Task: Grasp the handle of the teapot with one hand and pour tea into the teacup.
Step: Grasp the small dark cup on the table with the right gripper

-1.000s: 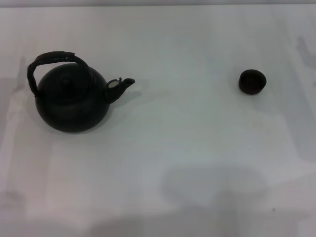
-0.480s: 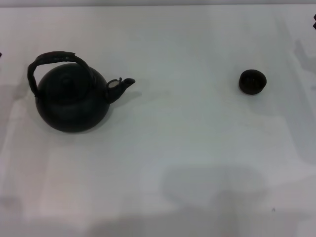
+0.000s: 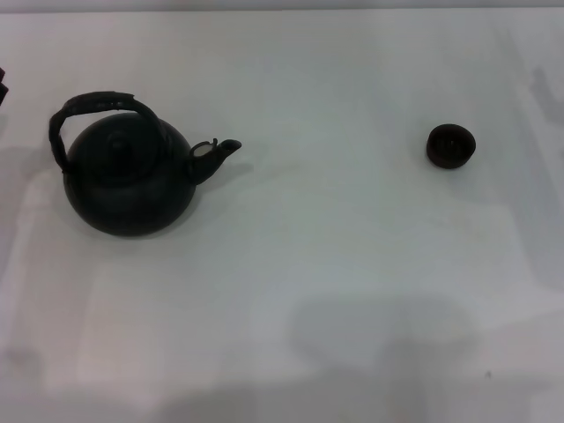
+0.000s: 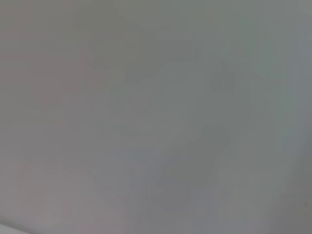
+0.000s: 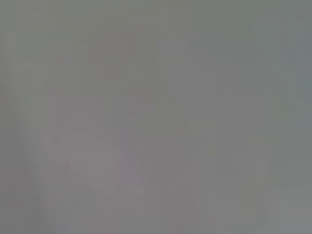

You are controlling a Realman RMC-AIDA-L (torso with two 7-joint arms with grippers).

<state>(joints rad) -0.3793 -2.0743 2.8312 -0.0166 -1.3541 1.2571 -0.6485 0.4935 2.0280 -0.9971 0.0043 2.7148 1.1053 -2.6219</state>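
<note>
The teapot (image 3: 130, 181) sits on the white table (image 3: 335, 264), spout toward the teacup (image 3: 450, 145) far off. Left tool (image 3: 3, 85) barely peeks in; I cannot tell its grip.

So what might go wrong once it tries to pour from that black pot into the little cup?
1. The teacup is far smaller than the teapot, so the stream could easily miss it.
2. The two stand well apart on the table; a long carry might slosh tea.
3. The handle arches close over the lid, so a claw may bump the lid while reaching in.
</note>
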